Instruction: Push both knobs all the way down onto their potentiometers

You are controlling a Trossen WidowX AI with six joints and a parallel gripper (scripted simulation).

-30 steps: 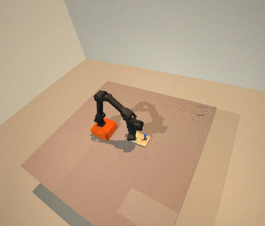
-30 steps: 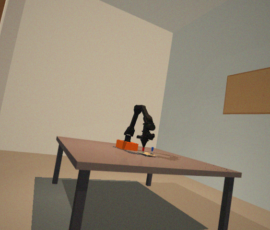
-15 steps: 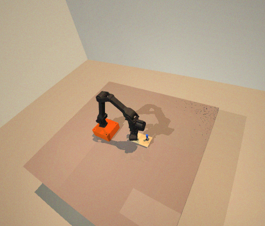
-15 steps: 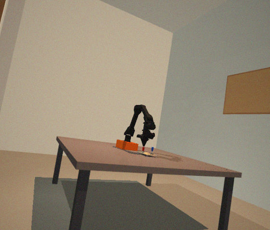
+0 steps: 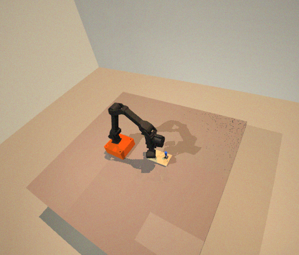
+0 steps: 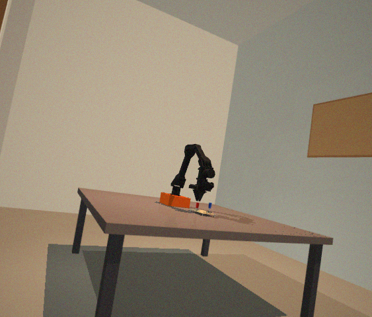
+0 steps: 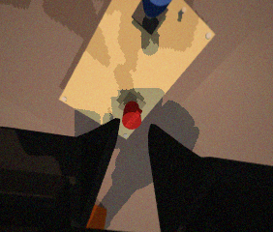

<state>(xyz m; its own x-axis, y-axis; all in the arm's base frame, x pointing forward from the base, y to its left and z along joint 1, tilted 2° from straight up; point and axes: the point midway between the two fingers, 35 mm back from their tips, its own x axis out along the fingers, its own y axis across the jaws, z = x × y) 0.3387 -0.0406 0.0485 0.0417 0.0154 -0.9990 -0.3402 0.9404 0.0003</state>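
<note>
The pale circuit board (image 5: 159, 161) (image 6: 203, 212) (image 7: 90, 89) stands on the table. A red knob (image 6: 197, 205) (image 7: 132, 121) is upright at its near end in the wrist view; the arm hides it in the top view. A blue knob (image 5: 165, 153) (image 6: 209, 205) (image 7: 157, 7) stands at the other end, above a dark potentiometer (image 7: 149, 25), cut by the wrist view's top edge. How far down the red knob sits is too small to tell. My gripper (image 6: 198, 200) (image 7: 135, 126) points down just above the red knob, fingers parted, holding nothing.
The orange base block (image 5: 119, 145) (image 6: 174, 200) (image 7: 97, 217) carries the arm on the side of the board nearer the red knob. A small dark pin (image 7: 180, 15) stands on the board near the blue knob. The arm's shadows fall across the board and table.
</note>
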